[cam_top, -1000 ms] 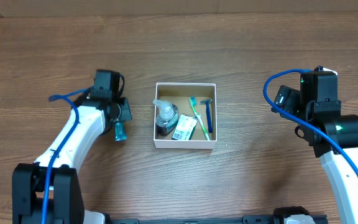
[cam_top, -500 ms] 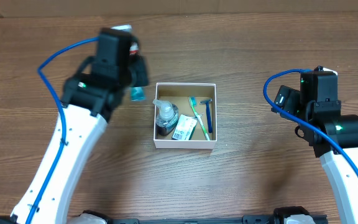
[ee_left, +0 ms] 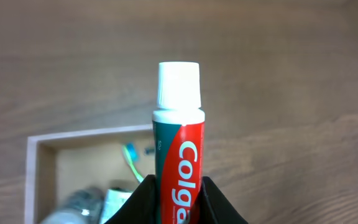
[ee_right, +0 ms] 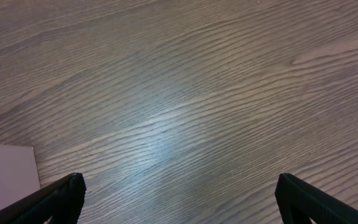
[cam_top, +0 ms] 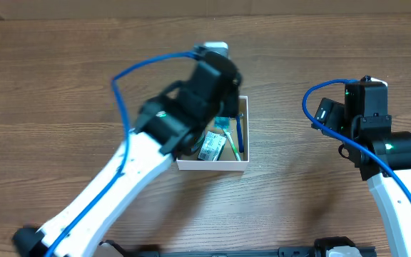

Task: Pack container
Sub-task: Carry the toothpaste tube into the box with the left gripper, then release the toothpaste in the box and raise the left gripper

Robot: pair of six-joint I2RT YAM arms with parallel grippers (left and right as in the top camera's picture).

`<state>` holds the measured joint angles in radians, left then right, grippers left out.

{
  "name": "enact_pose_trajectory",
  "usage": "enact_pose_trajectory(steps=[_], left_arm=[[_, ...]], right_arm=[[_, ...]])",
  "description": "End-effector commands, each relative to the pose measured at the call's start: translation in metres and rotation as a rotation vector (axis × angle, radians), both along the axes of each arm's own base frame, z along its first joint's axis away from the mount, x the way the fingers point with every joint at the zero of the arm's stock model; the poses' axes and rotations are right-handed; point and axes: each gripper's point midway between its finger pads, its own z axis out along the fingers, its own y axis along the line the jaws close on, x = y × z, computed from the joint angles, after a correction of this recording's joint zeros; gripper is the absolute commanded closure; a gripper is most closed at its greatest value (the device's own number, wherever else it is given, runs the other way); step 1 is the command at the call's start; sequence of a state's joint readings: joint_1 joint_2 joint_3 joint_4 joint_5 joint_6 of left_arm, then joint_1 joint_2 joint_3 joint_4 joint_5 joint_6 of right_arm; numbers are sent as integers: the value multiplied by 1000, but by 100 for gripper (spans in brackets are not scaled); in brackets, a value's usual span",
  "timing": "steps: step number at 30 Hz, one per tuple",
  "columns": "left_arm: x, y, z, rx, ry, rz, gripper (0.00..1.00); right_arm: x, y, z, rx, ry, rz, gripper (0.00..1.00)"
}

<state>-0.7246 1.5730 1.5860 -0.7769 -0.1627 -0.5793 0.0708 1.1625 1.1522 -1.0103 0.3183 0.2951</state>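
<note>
One item in play: toothpaste tube (ee_left: 179, 155), clenched low on its body by left gripper (ee_left: 178, 193), white cap leading away from the fingers. Hovers over container (cam_top: 212, 165), set near the middle of table (cam_top: 48, 71), slightly toward the far edge. Seen from the left wrist: container down and to the left of the fingers, cap showing against bare wood past its wall. Packed with green toothbrush (cam_top: 228, 139) and blue razor (cam_top: 240, 135) along the right wall, small packet (cam_top: 211, 148) beside them, the rest hidden under the arm. Probably calls for drawing the tube back and lowering it, long axis kept roughly in line with toothbrush and razor, so the whole length drops inside the walls. Free floor space hard to make out. Clearly favours the left arm, directly above. Puts right gripper (ee_right: 179, 198) out of it: well apart, toward the table's right edge, fingers spread wide, grasping nothing.
</note>
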Motion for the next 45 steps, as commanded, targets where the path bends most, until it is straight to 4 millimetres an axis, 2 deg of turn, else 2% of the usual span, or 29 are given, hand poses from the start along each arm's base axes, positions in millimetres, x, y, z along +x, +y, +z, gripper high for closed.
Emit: enact_pose_trajectory(steps=[1,4,13,23,25,26,28,30,33,37,38,39,42,43,44,45], left_arm=[[4,-27,-37,24,67,14,78],[7,-39,-60,47,96,6,77],[13,-41,-102,104,166,46,77],[16,-28,-108,166,157,90,72],[15,-28,-108,169,161,89,68],[15,-27,-108,171,162,88,61],[15,-27,-104,169,154,83,40],[15,-28,-90,160,126,65,37],[17,-29,-57,126,70,47,37],[20,-15,3,99,-41,72,34],[21,-4,21,96,-74,105,31],[22,5,31,98,-93,130,29],[25,57,66,127,-154,259,26],[25,78,74,140,-163,305,24],[23,116,86,153,-169,385,18],[21,135,90,155,-165,421,15]], right_arm=[[3,-3,9,-3,-28,-15,0],[3,-3,9,-3,-28,-15,0],[3,-3,9,-3,-28,-15,0],[3,-3,9,-3,-28,-15,0],[3,-3,9,-3,-27,-15,0],[3,-3,9,-3,-27,-15,0],[3,-3,9,-3,-28,-15,0],[3,-3,9,-3,-28,-15,0],[3,-3,9,-3,-27,-15,0],[3,-3,9,-3,-28,-15,0],[3,-3,9,-3,-28,-15,0],[3,-3,9,-3,-28,-15,0],[3,-3,9,-3,-27,-15,0],[3,-3,9,-3,-28,-15,0],[3,-3,9,-3,-28,-15,0],[3,-3,9,-3,-28,-15,0]])
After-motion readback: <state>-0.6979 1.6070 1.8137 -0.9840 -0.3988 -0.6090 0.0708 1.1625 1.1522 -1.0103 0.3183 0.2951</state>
